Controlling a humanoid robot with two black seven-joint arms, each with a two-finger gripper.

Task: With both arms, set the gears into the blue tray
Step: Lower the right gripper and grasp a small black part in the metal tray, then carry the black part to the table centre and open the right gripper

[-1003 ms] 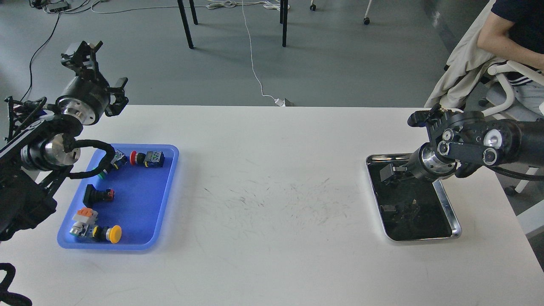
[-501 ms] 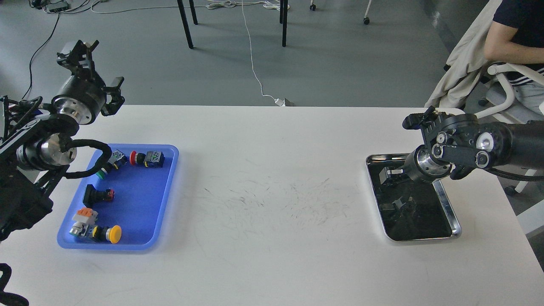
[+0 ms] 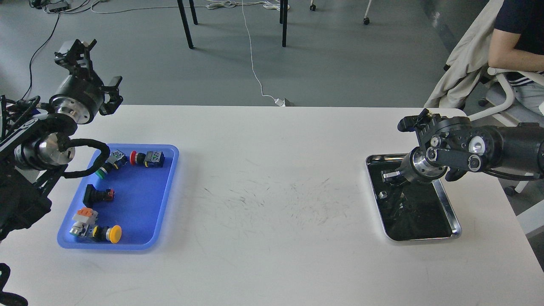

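Blue tray (image 3: 163, 204), rounded corners, low rim, w/ push-buttons (image 3: 146, 158) inside.

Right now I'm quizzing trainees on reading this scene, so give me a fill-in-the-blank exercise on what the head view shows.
1. The push-button switch with the yellow cap lies in the ___ tray.
2. The right pincer reaches over the ___ tray.
3. The left pincer is held above the table's far ___ corner.
4. Both trays rest on a ___ table.

Missing words: blue; steel; left; white
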